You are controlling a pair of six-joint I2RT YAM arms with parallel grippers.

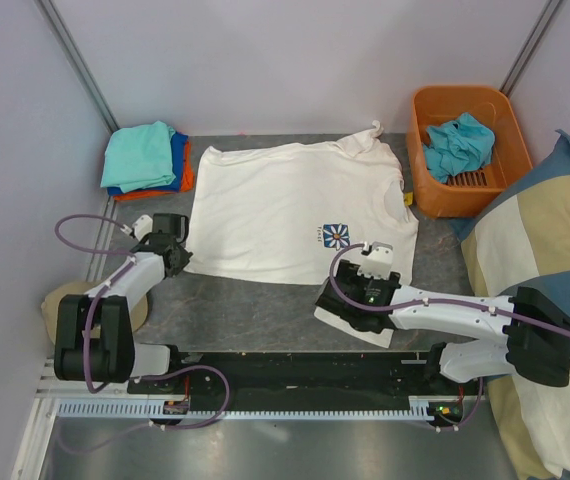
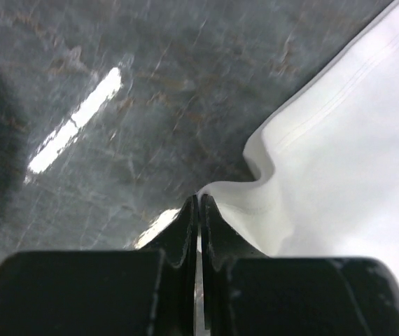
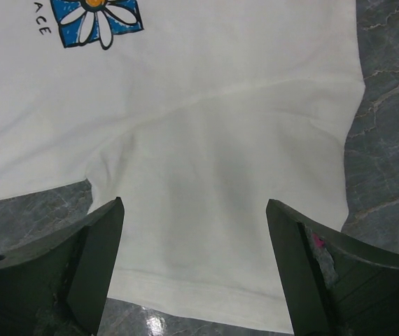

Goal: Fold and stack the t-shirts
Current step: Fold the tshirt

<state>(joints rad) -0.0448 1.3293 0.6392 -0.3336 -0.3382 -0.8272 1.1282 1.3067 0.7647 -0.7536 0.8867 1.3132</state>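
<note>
The large white t-shirt (image 1: pixel 285 205) lies spread flat on the grey table, with its flower print (image 1: pixel 337 236) near the right side. My left gripper (image 1: pixel 174 252) sits at the shirt's near left hem corner. In the left wrist view its jaws (image 2: pixel 198 201) are shut, with the white hem (image 2: pixel 255 203) pinched and puckered at their tips. My right gripper (image 1: pixel 369 268) is open above the near right sleeve (image 3: pixel 206 231), one finger on each side of it. The print (image 3: pixel 98 17) shows at the top of the right wrist view. Folded teal, blue and orange tees (image 1: pixel 145 158) are stacked at the far left.
An orange basket (image 1: pixel 495 110) at the far right holds a crumpled teal-blue tee (image 1: pixel 457 145). The checked cushion (image 1: pixel 540 240) fills the right side. A tan cap (image 1: pixel 63 303) lies by the left arm's base. Grey walls close in the left and back.
</note>
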